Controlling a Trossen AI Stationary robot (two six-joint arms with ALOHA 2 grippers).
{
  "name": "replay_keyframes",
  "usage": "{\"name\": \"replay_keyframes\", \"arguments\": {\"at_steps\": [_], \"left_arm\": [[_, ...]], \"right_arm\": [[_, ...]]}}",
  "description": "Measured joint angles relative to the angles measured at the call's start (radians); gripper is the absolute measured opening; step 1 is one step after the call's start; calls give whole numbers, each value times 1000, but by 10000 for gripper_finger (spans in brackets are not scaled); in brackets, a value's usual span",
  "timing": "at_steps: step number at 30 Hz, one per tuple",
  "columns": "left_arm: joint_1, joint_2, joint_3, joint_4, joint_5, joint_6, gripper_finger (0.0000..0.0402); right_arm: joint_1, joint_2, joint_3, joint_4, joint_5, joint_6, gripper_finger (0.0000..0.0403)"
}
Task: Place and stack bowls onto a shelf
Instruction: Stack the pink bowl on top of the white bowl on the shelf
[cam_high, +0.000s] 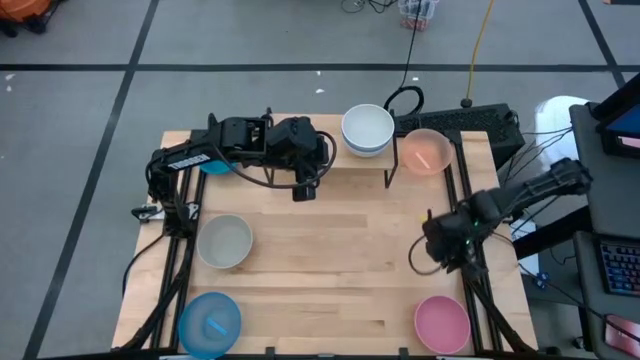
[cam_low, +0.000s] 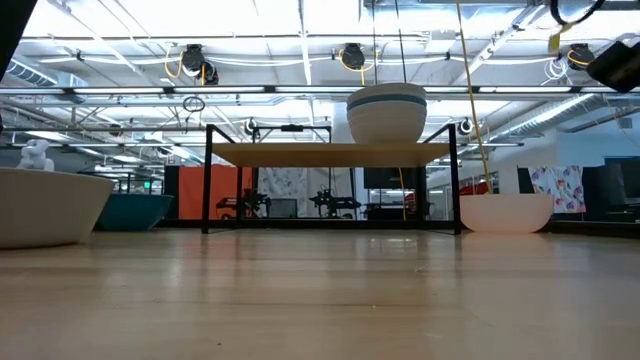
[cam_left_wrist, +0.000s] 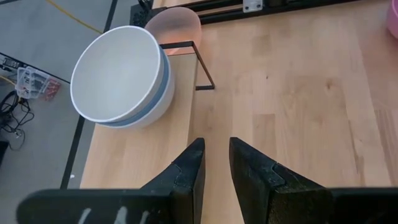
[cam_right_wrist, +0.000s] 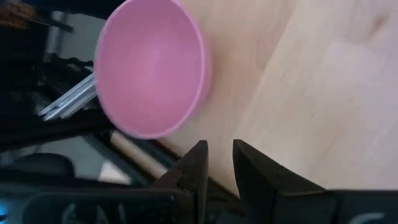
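Note:
The shelf (cam_low: 330, 153) stands at the table's far middle. On its right part sits a stack of nested bowls (cam_high: 367, 130), a white one uppermost in a light blue one (cam_left_wrist: 163, 93), resting by its base on the plank. My left gripper (cam_high: 305, 186) hovers just in front of the shelf, slightly open and empty, the stack ahead of it in the left wrist view (cam_left_wrist: 118, 73). My right gripper (cam_high: 441, 252) is slightly open and empty near the table's right edge, a pink bowl (cam_right_wrist: 152, 65) on the table just ahead of it.
A peach bowl (cam_high: 427, 152) sits on the table right of the shelf. A grey-beige bowl (cam_high: 224, 241) and a blue bowl (cam_high: 210, 323) sit at the left, the pink bowl (cam_high: 442, 323) near right. Another blue bowl (cam_high: 213, 165) lies under my left arm.

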Motion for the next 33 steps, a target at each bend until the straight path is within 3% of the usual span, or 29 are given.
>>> {"name": "replay_keyframes", "arguments": {"at_steps": [7,14,20,23,33], "left_arm": [[-7,0,0,-1,0,29,79],[-25,0,0,-37,0,37,79],[-38,0,0,-74,0,52,79],[-48,0,0,-74,0,51,79],[-84,0,0,-75,0,72,79]], "right_arm": [[154,104,0,123,126,128,70],[249,211,0,246,149,255,70],[289,288,0,369,166,304,70],[305,318,0,371,221,304,70],[330,398,0,398,225,341,70]]}}
